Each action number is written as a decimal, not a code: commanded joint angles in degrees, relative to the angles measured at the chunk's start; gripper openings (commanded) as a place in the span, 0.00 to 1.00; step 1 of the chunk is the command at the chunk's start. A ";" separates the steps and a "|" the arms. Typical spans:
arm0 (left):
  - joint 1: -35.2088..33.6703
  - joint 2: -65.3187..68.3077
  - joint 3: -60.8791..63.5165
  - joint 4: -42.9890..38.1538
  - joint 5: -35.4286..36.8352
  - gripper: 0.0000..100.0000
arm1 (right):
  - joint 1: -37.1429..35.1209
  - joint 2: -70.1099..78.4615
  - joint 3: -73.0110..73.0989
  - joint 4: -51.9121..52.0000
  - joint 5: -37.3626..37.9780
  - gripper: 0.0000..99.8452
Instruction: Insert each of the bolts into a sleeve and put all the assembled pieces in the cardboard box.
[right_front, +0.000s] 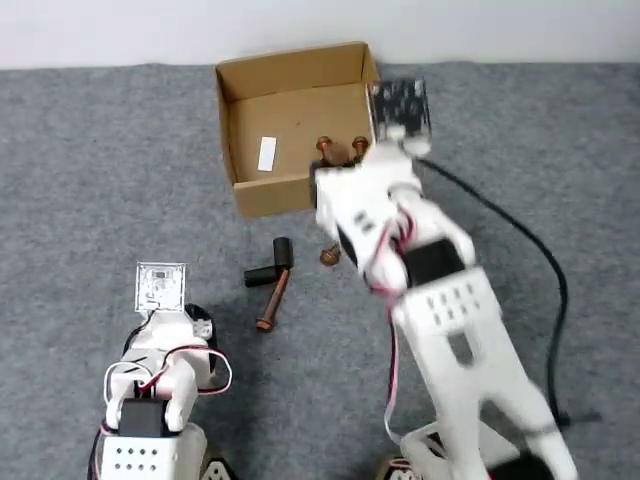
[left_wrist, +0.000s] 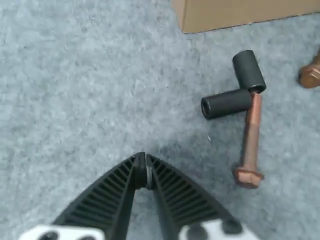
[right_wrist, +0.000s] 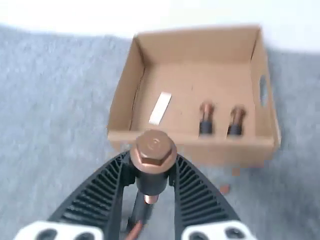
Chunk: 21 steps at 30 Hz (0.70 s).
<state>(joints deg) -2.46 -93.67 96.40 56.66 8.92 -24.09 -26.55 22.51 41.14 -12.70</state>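
My right gripper (right_wrist: 150, 170) is shut on an assembled piece (right_wrist: 153, 150), a copper hex-head bolt in a black sleeve, held in front of the cardboard box (right_wrist: 190, 140). The high view shows its bolt head (right_front: 330, 256) at the right gripper's tip. Two assembled pieces (right_wrist: 206, 119) (right_wrist: 236, 121) lie inside the box (right_front: 262, 195). On the carpet a loose black sleeve (left_wrist: 226, 103) lies beside another sleeve (left_wrist: 248, 70) whose end meets a copper bolt (left_wrist: 251, 135); I cannot tell if the bolt is inside it. My left gripper (left_wrist: 145, 170) is shut and empty, short of these parts.
A white label (right_front: 266, 153) lies on the box floor. A black cable (right_front: 545, 270) runs along the right side of the grey carpet. The left arm (right_front: 160, 380) stands at the near left, with open carpet around it.
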 joint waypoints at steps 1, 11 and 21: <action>-0.44 -0.62 0.48 -2.02 -0.35 0.00 | 4.00 10.33 -10.64 -7.96 -0.79 0.01; -0.44 -0.53 0.48 -2.73 -0.18 0.00 | 8.48 41.19 -35.34 -9.54 -0.79 0.01; -0.44 -0.35 0.48 -2.73 -0.18 0.00 | 8.75 57.27 -42.90 -9.36 2.20 0.01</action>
<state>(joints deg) -2.64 -93.67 97.36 55.34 8.92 -15.91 30.51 -15.74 32.97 -12.70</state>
